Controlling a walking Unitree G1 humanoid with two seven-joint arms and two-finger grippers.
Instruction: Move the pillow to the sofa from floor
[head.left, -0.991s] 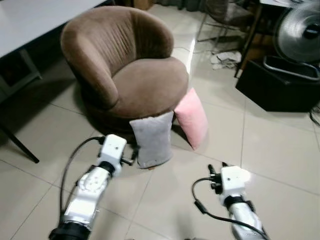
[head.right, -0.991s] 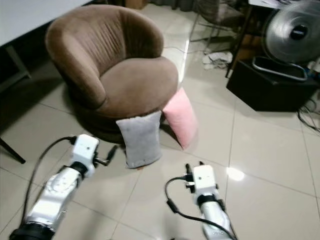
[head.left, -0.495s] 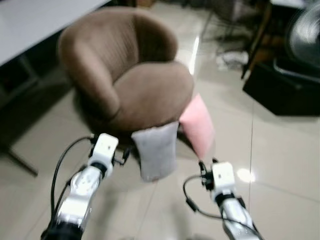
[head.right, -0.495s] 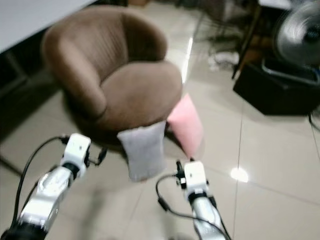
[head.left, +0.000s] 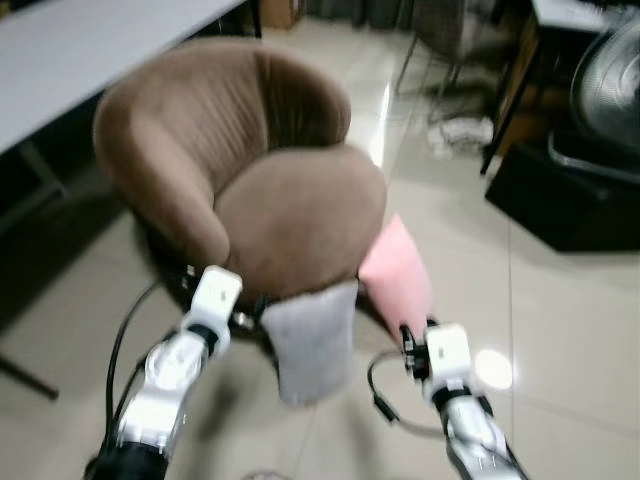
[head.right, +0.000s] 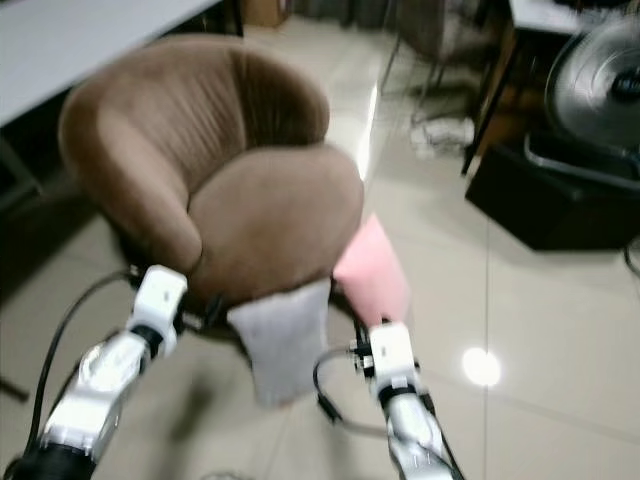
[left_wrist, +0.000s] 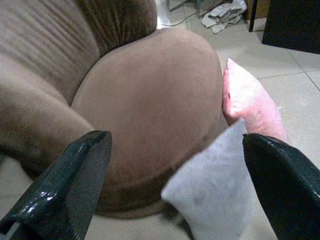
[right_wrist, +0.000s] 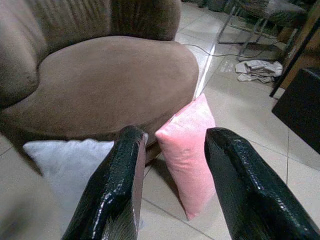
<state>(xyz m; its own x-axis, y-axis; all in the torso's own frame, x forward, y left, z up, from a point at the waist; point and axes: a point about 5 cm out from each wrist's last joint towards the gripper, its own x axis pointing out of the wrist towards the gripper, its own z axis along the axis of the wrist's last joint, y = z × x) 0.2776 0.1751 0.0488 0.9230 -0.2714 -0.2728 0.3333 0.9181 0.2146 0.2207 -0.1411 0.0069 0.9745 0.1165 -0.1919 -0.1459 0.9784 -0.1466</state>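
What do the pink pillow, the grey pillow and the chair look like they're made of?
Pink pillow: soft cloth with a slight sheen, maybe satin or short plush. Grey pillow: matte woven or fleecy fabric, no shine. Brown chair: velvet or suede-like upholstery, with ribbed pleats on the backrest and shading in the nap.

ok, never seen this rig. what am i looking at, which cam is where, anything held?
It's a walking humanoid with two silver arms, each ending in a two-fingered black pincer. The two wide pictures come from its head camera, looking down. There the left pincer and right pincer reach toward a brown sofa chair. A grey pillow and a pink pillow stand on the tiled floor, leaning against the chair. The other two pictures look along each wrist's fingers. Both pincers are open and hold nothing.
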